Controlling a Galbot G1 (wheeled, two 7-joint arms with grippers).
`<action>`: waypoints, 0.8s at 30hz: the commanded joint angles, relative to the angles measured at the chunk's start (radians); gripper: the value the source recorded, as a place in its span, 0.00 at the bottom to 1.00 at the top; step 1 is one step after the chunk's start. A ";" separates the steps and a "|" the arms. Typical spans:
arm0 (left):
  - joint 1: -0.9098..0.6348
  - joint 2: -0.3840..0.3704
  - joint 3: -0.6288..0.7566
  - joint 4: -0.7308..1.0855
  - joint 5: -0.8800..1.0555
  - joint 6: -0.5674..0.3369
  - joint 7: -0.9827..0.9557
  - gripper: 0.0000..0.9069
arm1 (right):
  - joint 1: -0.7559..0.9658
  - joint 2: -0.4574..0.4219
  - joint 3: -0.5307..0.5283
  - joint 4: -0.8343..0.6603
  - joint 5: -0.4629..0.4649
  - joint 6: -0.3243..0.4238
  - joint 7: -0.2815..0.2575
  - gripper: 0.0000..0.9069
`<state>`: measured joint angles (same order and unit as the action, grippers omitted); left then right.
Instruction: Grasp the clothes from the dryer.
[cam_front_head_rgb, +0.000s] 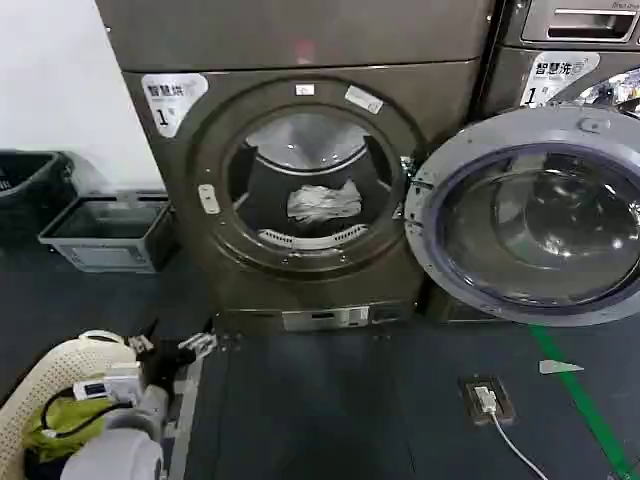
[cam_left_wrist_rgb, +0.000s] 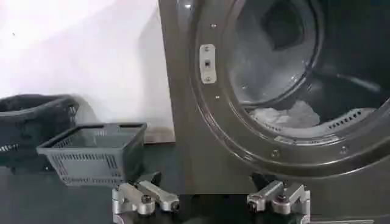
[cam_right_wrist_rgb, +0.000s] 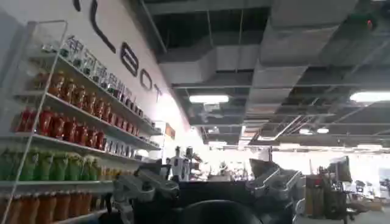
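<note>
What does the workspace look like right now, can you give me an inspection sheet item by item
Surface: dark floor, green stripe at the robot's right.
Job's things: dryer with door swung open; clothes lying in the drum.
Clutter: grey crate and black bin by the wall; cream basket holding yellow-green cloth.
Grippers: left gripper open, low before the dryer; right gripper open, pointed away toward shelves of bottles.
Cables: white cable from a floor socket.
Surroundings: second machine at the right.

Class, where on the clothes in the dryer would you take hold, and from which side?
Probably grip the raised, crumpled top of the clothes, reaching straight in through the open front of the dryer. The bundle sits low at the drum mouth, and the left gripper is open and facing it.
</note>
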<state>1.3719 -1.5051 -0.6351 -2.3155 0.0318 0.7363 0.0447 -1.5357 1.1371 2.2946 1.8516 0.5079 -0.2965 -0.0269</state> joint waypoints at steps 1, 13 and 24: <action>0.003 0.000 0.001 -0.003 0.000 0.049 0.001 1.00 | -0.002 0.001 -0.004 -0.006 0.027 0.041 0.021 1.00; 0.012 0.002 0.000 -0.012 -0.002 0.049 0.002 1.00 | -0.004 0.007 -0.004 -0.003 0.040 0.030 0.027 1.00; 0.011 0.000 -0.001 -0.010 -0.002 0.049 0.001 1.00 | 0.002 0.006 -0.008 -0.003 0.044 0.026 0.033 1.00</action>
<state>1.3833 -1.5050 -0.6358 -2.3271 0.0301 0.7363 0.0460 -1.5340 1.1426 2.2861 1.8475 0.5482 -0.2729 0.0035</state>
